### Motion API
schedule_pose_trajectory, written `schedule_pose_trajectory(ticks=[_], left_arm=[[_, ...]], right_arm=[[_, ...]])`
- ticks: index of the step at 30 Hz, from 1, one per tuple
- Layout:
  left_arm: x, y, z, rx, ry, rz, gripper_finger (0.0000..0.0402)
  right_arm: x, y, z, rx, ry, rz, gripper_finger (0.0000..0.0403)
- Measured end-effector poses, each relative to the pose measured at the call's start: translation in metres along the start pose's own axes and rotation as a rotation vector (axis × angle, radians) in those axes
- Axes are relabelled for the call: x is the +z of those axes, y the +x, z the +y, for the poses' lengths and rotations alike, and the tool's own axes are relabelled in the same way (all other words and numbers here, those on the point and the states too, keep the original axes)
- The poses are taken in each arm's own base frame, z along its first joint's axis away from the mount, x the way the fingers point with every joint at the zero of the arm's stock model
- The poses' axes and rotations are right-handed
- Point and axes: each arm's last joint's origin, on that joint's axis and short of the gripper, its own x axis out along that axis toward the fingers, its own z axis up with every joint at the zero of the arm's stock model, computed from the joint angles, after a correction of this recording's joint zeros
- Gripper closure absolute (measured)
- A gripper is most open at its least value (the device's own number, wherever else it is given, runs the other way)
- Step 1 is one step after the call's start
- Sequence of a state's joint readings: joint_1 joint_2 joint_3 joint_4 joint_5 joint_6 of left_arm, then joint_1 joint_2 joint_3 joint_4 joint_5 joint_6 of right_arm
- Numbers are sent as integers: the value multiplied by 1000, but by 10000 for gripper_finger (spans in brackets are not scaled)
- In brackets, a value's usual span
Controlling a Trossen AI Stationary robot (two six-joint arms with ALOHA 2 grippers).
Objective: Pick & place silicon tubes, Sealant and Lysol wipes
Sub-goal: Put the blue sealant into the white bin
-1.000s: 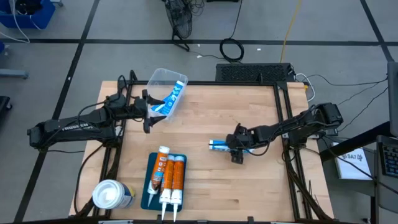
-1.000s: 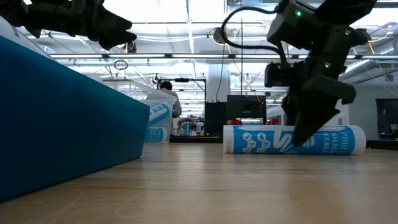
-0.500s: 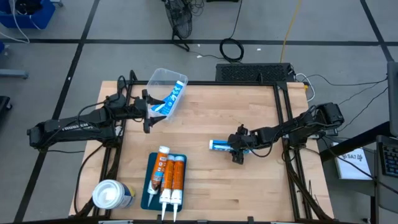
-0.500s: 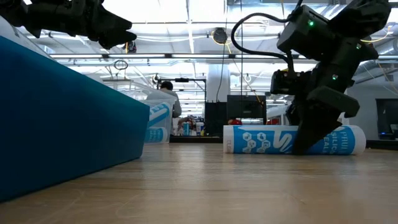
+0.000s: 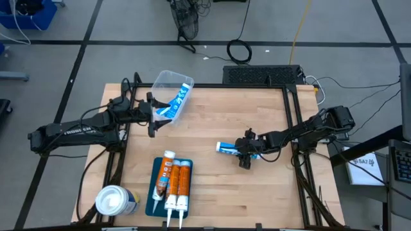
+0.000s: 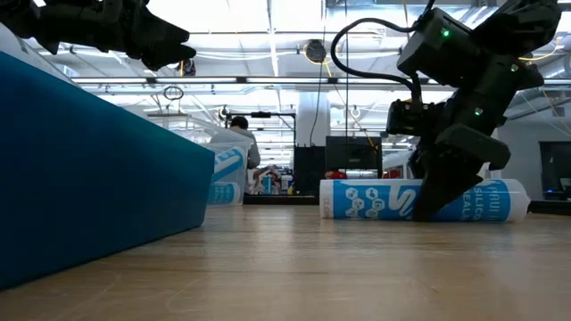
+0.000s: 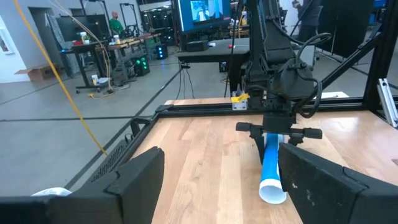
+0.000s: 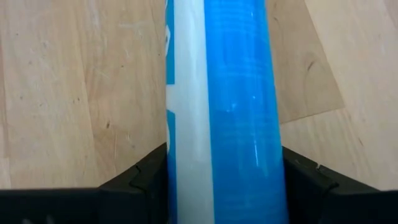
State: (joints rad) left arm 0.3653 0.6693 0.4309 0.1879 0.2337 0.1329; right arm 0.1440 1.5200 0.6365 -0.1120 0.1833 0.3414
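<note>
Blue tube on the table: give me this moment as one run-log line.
right gripper: shut on blue tube, lying on table | left gripper: open, beside clear bin | wipes canister: untouched

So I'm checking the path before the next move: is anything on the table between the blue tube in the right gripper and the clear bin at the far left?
Nothing visible does. The right gripper is shut on the blue tube, and bare table runs from there to the clear bin. The left gripper waits open beside the bin, just off that line.

Your clear bin [image 5: 164,82] sits just ahead of the left gripper [image 5: 154,114]. A coiled cable [image 5: 239,51] lies on the floor beyond the right gripper [image 5: 244,151].
</note>
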Motion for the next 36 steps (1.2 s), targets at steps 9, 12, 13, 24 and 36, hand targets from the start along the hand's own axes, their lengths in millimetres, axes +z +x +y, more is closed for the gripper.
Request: schedule_pose_trajectory(ticks=[9,12,13,24,36], left_arm=[[0,0,0,0,0,0,96],[0,0,0,0,0,0,96],[0,0,0,0,0,0,96],[0,0,0,0,0,0,96],[0,0,0,0,0,0,96]], right_arm=[[2,0,1,7,-19,-22,194],[2,0,1,7,-26,-23,200],[2,0,1,7,-27,-23,200],[2,0,1,6,-27,-26,200],[2,0,1,6,-27,-26,200]])
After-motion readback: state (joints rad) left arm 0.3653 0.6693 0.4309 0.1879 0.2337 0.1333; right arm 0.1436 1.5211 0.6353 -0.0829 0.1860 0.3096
